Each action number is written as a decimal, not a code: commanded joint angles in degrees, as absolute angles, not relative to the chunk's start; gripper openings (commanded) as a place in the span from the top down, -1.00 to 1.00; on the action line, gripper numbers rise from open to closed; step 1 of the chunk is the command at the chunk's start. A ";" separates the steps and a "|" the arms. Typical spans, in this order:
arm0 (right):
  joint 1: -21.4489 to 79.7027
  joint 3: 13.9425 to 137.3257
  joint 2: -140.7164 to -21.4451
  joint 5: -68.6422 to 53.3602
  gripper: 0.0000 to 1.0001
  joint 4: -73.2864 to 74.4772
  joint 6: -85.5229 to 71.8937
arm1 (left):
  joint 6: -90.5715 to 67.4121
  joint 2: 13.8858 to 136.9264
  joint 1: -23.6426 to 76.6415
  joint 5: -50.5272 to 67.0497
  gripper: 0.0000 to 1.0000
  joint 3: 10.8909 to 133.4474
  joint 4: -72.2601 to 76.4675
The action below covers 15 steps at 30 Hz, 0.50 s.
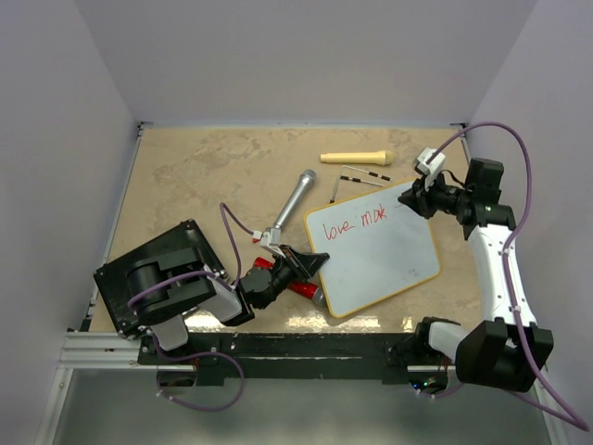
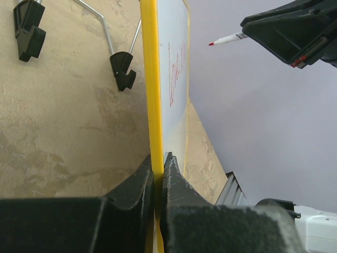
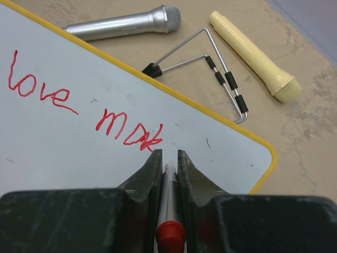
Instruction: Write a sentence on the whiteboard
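Right wrist | right tool point(image 3: 168, 154) clamped on marker point(image 3: 168, 195), tip near sentence point(image 3: 84, 113) | left tool point(image 2: 158, 157) clamps whiteboard point(image 2: 150, 79) edge

Light was bright, even and diffuse, falling from above. In the top view the surface point(image 1: 185, 176) was evenly lit, with a pale streak of glare along its near edge, and things on it cast only short, soft shadows. The whiteboard point(image 1: 380, 255) showed a dull bluish sheen without hard hotspots. In the left wrist view the left gripper point(image 2: 159, 158) was dark and slightly soft close to the lens, while the board's edge was crisp. In the right wrist view the sentence point(image 3: 79, 110) was sharp. The right gripper point(image 3: 168, 154) looked black and grainy, and the marker point(image 3: 169, 232) was blurred at its near end. The microphone point(image 3: 121, 23) carried a thin bright highlight.
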State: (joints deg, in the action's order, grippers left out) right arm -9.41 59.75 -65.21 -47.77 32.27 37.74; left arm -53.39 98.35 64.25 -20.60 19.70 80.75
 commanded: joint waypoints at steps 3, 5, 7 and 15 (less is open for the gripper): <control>-10.81 59.86 -66.53 -52.47 1.00 32.70 40.52 | -43.24 99.23 64.69 -19.16 1.00 18.28 83.76; -10.81 59.68 -66.62 -53.17 1.00 32.26 40.26 | -43.24 99.32 64.69 -19.16 1.00 18.46 83.76; -10.81 59.68 -67.06 -53.52 1.00 32.17 40.34 | -43.24 99.49 64.69 -19.07 1.00 18.81 83.41; -10.81 58.98 -69.08 -53.70 1.00 31.65 40.08 | -43.33 99.49 64.69 -18.99 1.00 18.98 83.32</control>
